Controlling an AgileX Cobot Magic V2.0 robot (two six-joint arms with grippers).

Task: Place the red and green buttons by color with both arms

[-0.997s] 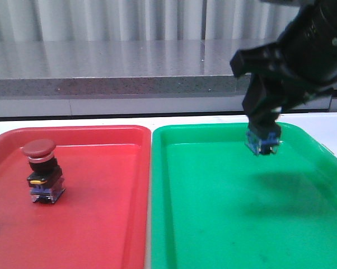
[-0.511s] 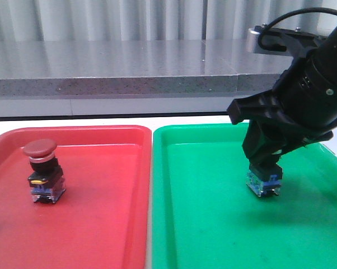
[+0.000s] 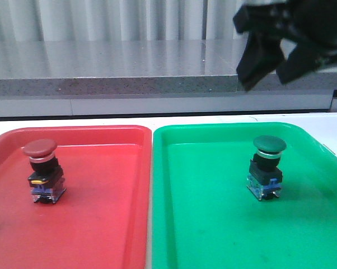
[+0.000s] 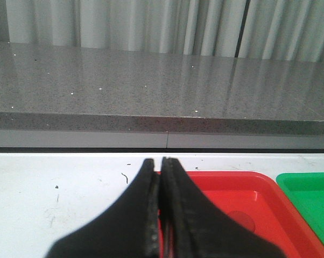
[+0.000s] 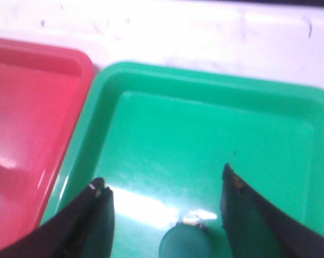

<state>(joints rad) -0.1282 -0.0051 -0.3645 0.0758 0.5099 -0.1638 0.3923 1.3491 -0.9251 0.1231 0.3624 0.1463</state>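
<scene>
The red button (image 3: 42, 171) stands upright in the red tray (image 3: 101, 213), at its left side. The green button (image 3: 266, 167) stands upright in the green tray (image 3: 213, 224), free of any gripper; its cap also shows in the right wrist view (image 5: 185, 243). My right gripper (image 3: 269, 59) hangs open and empty well above the green button; in its own view (image 5: 164, 185) the jaws stand wide apart over the cap. My left gripper (image 4: 157, 162) is shut and empty, over the red tray's corner (image 4: 243, 199); it is out of the front view.
The two trays lie side by side on a white table (image 3: 325, 119). A grey stone ledge (image 3: 112, 84) runs behind the table, with a curtain beyond it. The red tray's edge also shows in the right wrist view (image 5: 60, 134).
My right gripper lowered the green button onto the green tray, let go of it and rose, open. The red button has not moved.
</scene>
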